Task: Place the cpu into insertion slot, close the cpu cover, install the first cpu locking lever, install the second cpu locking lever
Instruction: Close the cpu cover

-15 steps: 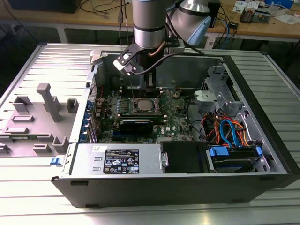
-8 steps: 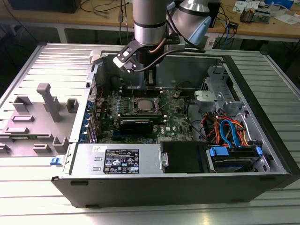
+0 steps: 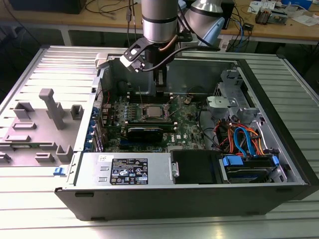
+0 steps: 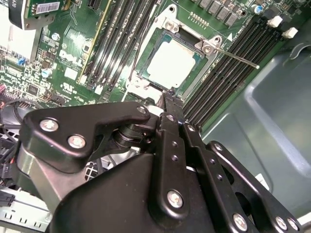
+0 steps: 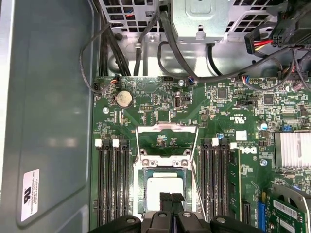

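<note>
Silver-grey cpu [image 5: 165, 187] lies in slot [image 5: 144, 180]; judged light, stiff, fragile, edge-grip only. Gripper [image 5: 170, 196] jaws pressed together, empty.

The cpu [image 5: 164, 187] lies in the insertion slot [image 5: 144, 171] on the motherboard [image 5: 233, 107]. Memory slots [image 5: 112, 184] flank that slot on two opposite sides. My gripper [image 5: 170, 195] hangs just over the slot's edge. In the exterior view, the power supply [image 3: 124, 169] sits in front of the slot, and the hard drive [image 3: 249, 169] is off to the exterior view's right of it.
</note>
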Tool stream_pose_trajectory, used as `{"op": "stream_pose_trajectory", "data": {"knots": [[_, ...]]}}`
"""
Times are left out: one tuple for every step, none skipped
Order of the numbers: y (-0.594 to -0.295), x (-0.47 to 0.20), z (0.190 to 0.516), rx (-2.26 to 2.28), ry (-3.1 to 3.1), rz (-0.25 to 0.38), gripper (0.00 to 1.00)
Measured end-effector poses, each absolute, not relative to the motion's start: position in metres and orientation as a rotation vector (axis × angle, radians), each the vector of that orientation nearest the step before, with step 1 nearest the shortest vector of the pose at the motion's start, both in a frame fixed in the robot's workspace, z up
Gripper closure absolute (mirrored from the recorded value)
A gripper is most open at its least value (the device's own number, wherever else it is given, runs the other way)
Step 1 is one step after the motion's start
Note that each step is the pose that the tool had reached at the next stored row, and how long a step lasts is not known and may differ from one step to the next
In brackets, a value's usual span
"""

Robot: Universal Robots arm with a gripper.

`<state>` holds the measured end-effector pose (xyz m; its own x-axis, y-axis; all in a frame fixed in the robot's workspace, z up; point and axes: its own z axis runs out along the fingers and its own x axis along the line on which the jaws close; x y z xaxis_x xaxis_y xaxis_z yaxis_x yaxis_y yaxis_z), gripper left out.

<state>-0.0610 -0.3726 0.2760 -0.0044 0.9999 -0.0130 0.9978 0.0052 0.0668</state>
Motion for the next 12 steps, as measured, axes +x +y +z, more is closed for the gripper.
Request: {"op": "stream_pose_trajectory", "data": {"knots": [[-0.3726,-0.0610,0.2773,2.176,2.186,0.059,0.89],[-0.3726,-0.0609,0.2774,2.176,2.187,0.059,0.89],[-0.3726,-0.0609,0.2774,2.176,2.187,0.059,0.89],[-0.3726,-0.0605,0.2775,2.176,2.187,0.059,0.89],[-0.3726,-0.0595,0.2775,2.176,2.187,0.059,0.89],[-0.3726,-0.0593,0.2775,2.176,2.187,0.059,0.89],[-0.3726,-0.0592,0.2775,2.176,2.187,0.059,0.89],[-0.3726,-0.0589,0.2775,2.176,2.187,0.059,0.89],[-0.3726,-0.0588,0.2775,2.176,2.187,0.059,0.89],[-0.3726,-0.0581,0.2775,2.176,2.187,0.059,0.89],[-0.3726,-0.0577,0.2775,2.176,2.187,0.059,0.89],[-0.3726,-0.0575,0.2775,2.176,2.187,0.059,0.89]]}}
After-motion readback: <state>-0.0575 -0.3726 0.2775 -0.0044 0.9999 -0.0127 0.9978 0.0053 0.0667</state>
